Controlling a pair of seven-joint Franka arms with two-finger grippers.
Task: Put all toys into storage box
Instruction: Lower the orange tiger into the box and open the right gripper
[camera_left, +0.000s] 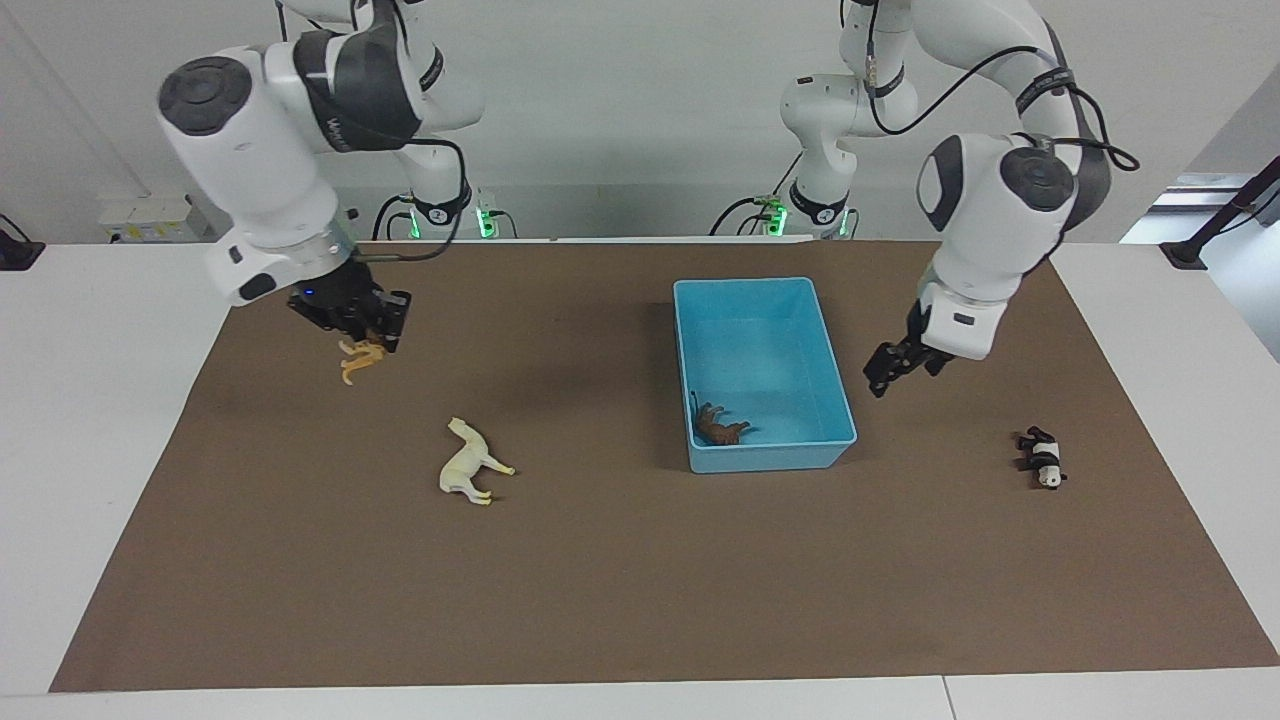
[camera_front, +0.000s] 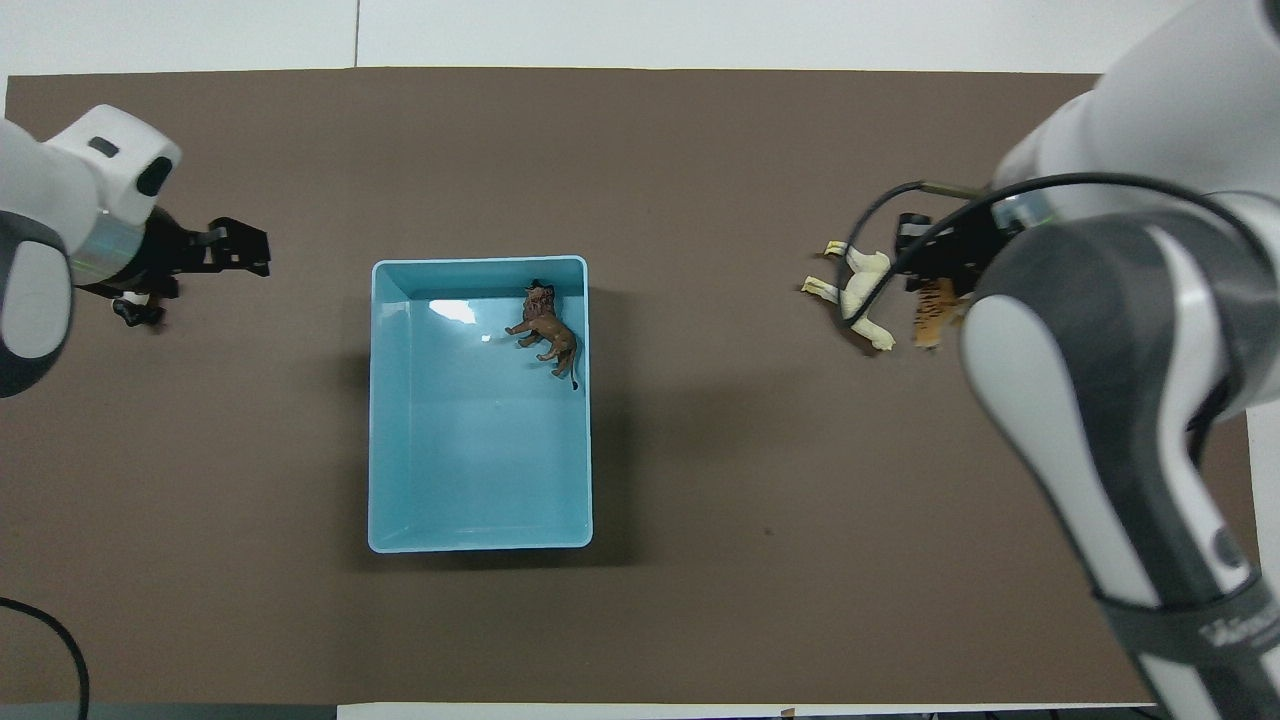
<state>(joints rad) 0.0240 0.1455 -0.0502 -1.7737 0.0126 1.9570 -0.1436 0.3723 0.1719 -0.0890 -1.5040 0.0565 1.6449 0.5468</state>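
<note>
The light blue storage box stands mid-table with the brown lion lying in its corner farthest from the robots. My right gripper hangs over the mat at the right arm's end, shut on the orange tiger. The cream horse lies on the mat, farther from the robots than that gripper. My left gripper is open and empty over the mat between the box and the panda. In the overhead view the panda is partly hidden.
A brown mat covers the white table. A black cable lies near the robots at the left arm's end.
</note>
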